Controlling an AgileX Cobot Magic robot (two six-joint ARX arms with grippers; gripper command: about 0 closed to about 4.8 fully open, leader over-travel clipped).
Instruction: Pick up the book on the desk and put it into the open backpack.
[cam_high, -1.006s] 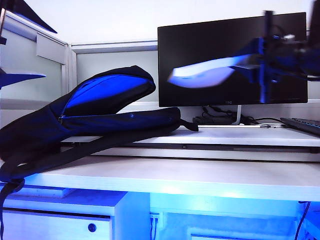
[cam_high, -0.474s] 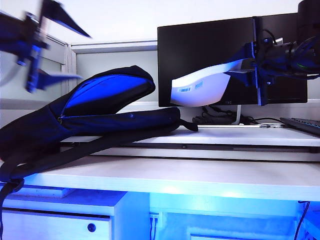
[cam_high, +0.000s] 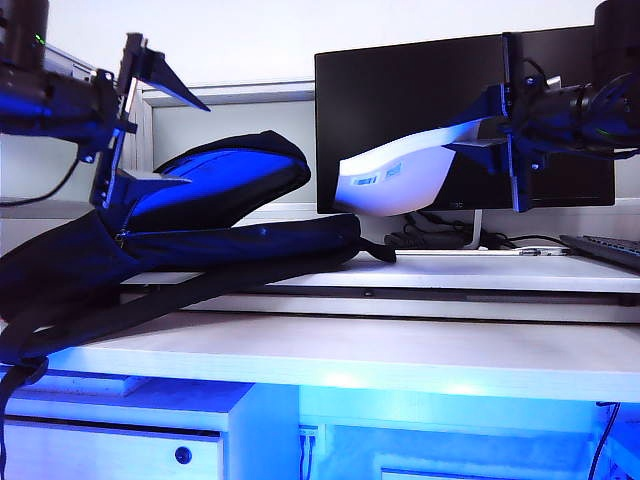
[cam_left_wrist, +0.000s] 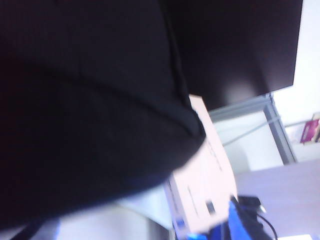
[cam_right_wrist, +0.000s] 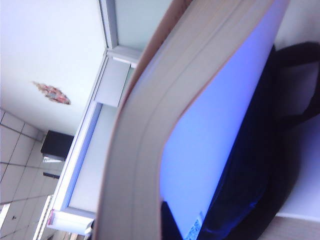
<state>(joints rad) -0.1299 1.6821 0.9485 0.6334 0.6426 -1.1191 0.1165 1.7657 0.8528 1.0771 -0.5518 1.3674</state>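
**Inspector:** Reporting from the remote station, what do you see, largest item first?

**Operator:** I see the bench (cam_high: 400, 355), white, with a raised shelf tier carrying a dark monitor (cam_high: 440, 90). The backpack (cam_high: 190, 240) lies slumped across the bench's left part, its mouth gaping toward the monitor and its blue lining exposed; one strap hangs over the front edge.

**Inspector:** And the book?

**Operator:** The book (cam_high: 400, 180) is off the bench, held in the air in front of the monitor, right of the backpack's mouth and apart from it. It droops toward its free end, label showing. In my right wrist view its page edges (cam_right_wrist: 150, 130) run through the middle of the frame, with the backpack beyond.

**Inspector:** End effectors?

**Operator:** My right end effector (cam_high: 505, 130) is at upper right, clenched on the book's right edge. My left end effector (cam_high: 150, 130) is at upper left, released, jaws spread wide, one finger above the backpack's raised flap and the other at the opening. I cannot tell whether it touches the fabric. The left wrist view is mostly dark backpack fabric (cam_left_wrist: 85, 100).
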